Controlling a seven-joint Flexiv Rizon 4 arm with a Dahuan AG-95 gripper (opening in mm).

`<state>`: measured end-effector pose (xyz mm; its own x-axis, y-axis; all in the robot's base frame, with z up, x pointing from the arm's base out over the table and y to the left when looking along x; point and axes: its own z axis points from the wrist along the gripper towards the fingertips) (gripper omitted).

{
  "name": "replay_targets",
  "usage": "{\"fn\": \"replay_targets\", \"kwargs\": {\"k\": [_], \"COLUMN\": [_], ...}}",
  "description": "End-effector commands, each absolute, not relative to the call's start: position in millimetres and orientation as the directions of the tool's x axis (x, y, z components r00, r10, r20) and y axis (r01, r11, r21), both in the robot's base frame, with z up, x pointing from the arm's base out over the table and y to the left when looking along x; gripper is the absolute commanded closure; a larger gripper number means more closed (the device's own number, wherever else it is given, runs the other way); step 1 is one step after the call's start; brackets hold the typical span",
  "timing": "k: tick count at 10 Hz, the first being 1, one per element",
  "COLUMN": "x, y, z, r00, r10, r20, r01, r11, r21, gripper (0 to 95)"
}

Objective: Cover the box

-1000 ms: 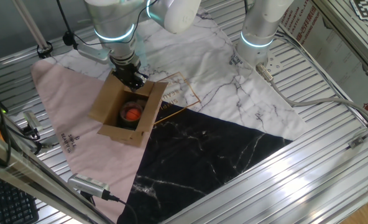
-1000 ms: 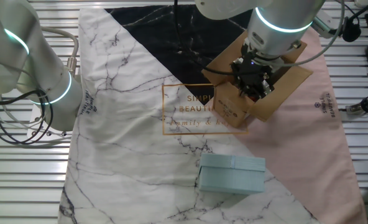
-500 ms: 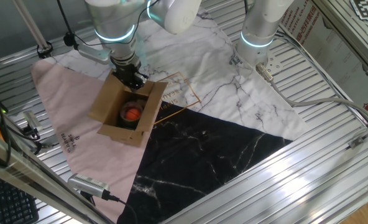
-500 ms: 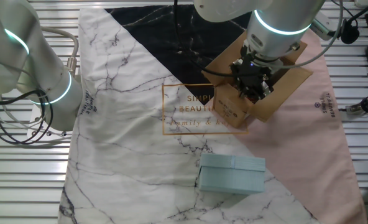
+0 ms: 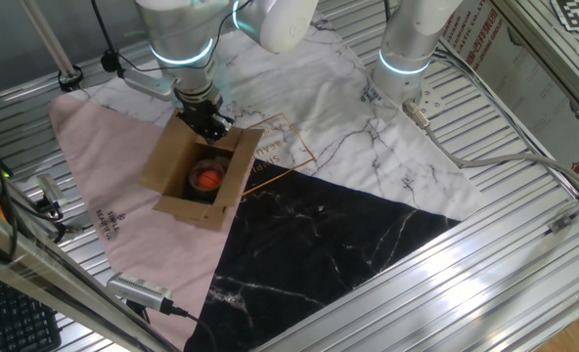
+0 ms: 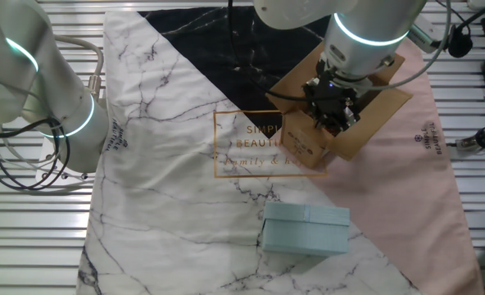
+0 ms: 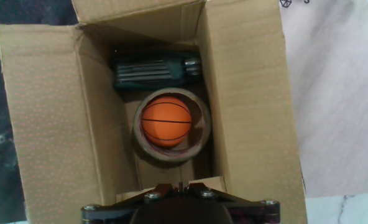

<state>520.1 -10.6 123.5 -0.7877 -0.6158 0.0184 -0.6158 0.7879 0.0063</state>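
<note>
The gripper (image 7: 179, 185) sits at the six o'clock edge of the hand view with its fingertips pressed together, apparently over the near flap of the box (image 5: 200, 174), though whether cardboard is pinched between them cannot be told. The open carton rests on the pink part of the cloth (image 5: 94, 156), holding an orange ball (image 7: 165, 121) nested in a tape roll (image 7: 142, 140), with a dark ribbed object (image 7: 153, 71) at twelve o'clock. The step in hand looks like folding the first flap; next, the flap likely needs pushing inward over the ball.
</note>
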Motion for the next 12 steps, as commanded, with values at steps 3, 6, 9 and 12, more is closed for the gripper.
{"fn": "replay_targets", "kwargs": {"k": [3, 6, 9, 12], "x": [528, 540, 553, 576], "y": [-3, 12, 32, 49], "z": [144, 152, 163, 178], "r00": [-0.773, -0.765, -0.763, -0.763], "r10": [-0.635, -0.644, -0.646, -0.647], "r20": [-0.006, -0.006, -0.003, 0.016], "r01": [-0.635, -0.644, -0.646, -0.647], "r11": [0.773, 0.765, 0.763, 0.763], "r21": [0.001, 0.003, 0.005, 0.014], "gripper": [95.0, 95.0, 95.0, 95.0]}}
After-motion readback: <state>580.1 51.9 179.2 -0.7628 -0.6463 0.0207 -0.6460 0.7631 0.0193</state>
